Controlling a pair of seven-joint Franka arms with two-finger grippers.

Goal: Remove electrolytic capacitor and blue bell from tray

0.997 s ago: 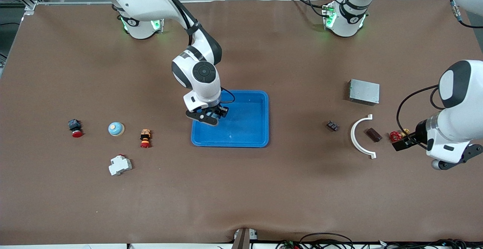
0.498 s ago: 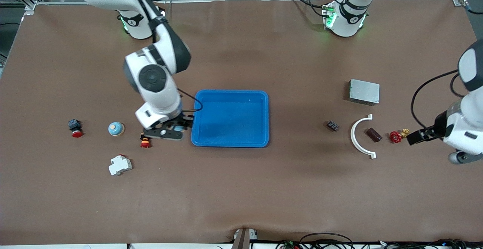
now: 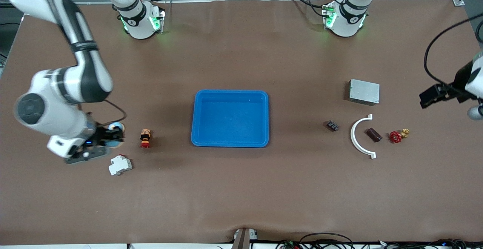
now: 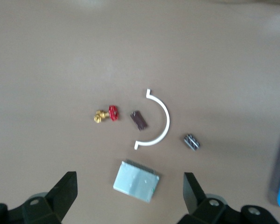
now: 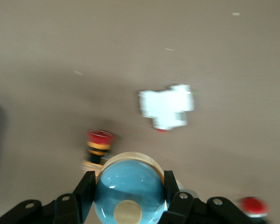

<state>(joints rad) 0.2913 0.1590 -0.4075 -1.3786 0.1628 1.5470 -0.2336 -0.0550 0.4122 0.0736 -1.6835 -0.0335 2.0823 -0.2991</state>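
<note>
Front view is hiding most of the bell (image 3: 115, 127) at middle left under my right gripper (image 3: 107, 137), whose fingers (image 5: 84, 193) are pinching it. Left gripper (image 4: 130, 196), cropped at right edge, is hanging spread wide, empty; capacitor (image 3: 373, 134) is lying at middle right.

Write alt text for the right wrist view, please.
The right gripper is shut on a blue domed bell, above a brown table. On the table lie a white breaker and a red-capped push button.
</note>
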